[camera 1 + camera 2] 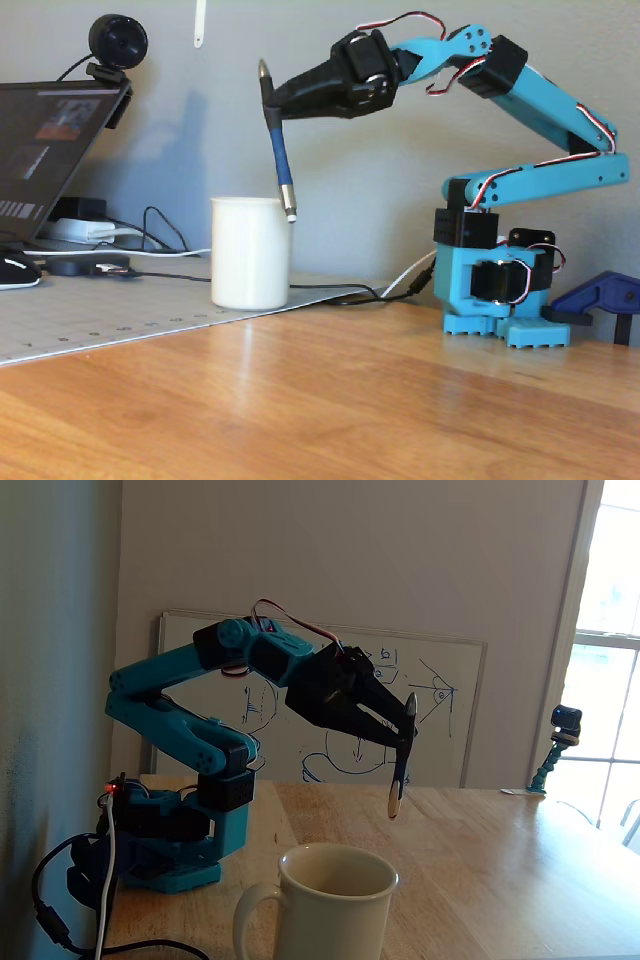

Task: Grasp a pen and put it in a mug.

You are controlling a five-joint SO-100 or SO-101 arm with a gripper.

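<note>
**One pen in my hand, held above the mug**

One pen (279, 150) is pinched between my black fingers, near its upper end, so my hand (270, 100) is closed tight on it. The pen hangs almost upright in the air, slightly tilted, its silver tip pointing down toward 5 o'clock in the fixed view that shows the laptop. There, the tip sits level with the rim of the white mug (250, 252), at the mug's 1 o'clock edge; I cannot tell from this view whether the tip is over the opening or behind it. In the fixed view with the whiteboard (440, 710), my hand (408, 715) holds the pen (400, 770) clear above the cream mug (335, 905), the tip at about 1 o'clock from the opening and not touching the rim. The mug stands upright on the edge of the grey mat, its handle to the left in that whiteboard view. A laptop (50, 150) stands at 9 o'clock of the mug, with a webcam (117, 45) on top.
</note>
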